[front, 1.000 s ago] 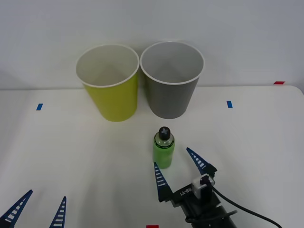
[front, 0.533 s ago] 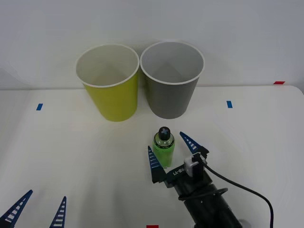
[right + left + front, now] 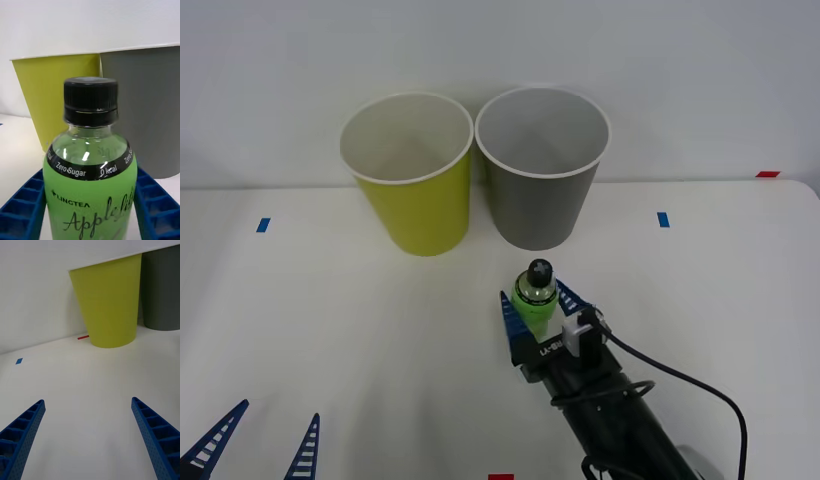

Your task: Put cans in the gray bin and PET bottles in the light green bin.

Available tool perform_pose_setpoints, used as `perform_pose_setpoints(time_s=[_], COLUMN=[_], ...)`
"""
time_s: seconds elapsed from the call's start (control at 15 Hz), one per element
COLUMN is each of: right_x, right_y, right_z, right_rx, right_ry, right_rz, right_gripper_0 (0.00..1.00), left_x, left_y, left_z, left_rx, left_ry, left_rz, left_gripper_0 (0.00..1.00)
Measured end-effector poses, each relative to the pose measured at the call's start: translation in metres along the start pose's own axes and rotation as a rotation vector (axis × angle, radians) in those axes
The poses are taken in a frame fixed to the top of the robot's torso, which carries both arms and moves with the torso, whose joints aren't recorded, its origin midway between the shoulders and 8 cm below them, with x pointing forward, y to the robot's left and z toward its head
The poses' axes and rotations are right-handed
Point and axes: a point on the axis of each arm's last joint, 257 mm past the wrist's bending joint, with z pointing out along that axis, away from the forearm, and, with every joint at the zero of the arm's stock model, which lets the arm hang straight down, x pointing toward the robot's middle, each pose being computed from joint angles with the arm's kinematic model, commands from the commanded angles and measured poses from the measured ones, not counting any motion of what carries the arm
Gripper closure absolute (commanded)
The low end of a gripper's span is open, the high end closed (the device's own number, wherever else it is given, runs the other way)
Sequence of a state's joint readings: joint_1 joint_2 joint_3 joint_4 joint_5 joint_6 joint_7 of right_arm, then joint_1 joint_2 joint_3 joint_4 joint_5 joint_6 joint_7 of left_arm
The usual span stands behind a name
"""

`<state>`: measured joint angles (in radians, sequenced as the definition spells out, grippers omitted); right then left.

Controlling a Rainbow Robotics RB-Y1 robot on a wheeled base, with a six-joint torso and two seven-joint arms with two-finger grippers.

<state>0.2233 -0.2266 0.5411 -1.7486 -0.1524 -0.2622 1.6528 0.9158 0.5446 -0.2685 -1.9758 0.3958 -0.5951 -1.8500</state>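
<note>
The PET bottle (image 3: 535,301), bright green with a black cap, stands on the white table in front of the gray bin (image 3: 541,195). My right gripper (image 3: 537,306) is shut on it, one blue finger against each side of its body. Seen from the right wrist, the bottle (image 3: 90,195) is held between the fingers (image 3: 22,210), with both bins behind it. The light green bin (image 3: 417,205) stands just left of the gray one, their rims almost touching. My left gripper (image 3: 278,415) rests open and holds nothing at the front left corner, far from the bottle.
Both bins stand against the white back wall. Blue tape marks (image 3: 263,225) (image 3: 663,219) lie on the table to either side, and a red mark (image 3: 767,174) sits at the far right edge. A black cable (image 3: 700,390) loops off my right arm.
My right gripper moved forward and left onto the bottle and closed on it. The bottle's cap has shifted slightly right and up. The left arm has not moved.
</note>
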Motion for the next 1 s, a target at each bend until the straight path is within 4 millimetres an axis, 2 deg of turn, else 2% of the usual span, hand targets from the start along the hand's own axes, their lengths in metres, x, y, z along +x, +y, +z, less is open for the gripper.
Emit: perform_pose_setpoints(time_s=[0.33, 0.6, 1.0], right_x=[-0.002, -0.015, -0.084], right_y=[0.0, -0.002, -0.015], right_z=[0.0, 0.003, -0.01], right_rx=[0.003, -0.005, -0.01], right_ry=[-0.002, 0.069, 0.254], right_rz=[0.025, 0.008, -0.046], right_gripper_0=[1.0, 1.0, 1.0], left_x=[0.0, 0.0, 0.0], left_y=[0.0, 0.0, 0.0], left_z=[0.0, 0.0, 0.0], left_rx=[0.0, 0.0, 0.0], left_ry=[0.0, 0.0, 0.0], left_rz=[0.0, 0.0, 0.0], left_gripper_0=[0.21, 0.21, 0.21])
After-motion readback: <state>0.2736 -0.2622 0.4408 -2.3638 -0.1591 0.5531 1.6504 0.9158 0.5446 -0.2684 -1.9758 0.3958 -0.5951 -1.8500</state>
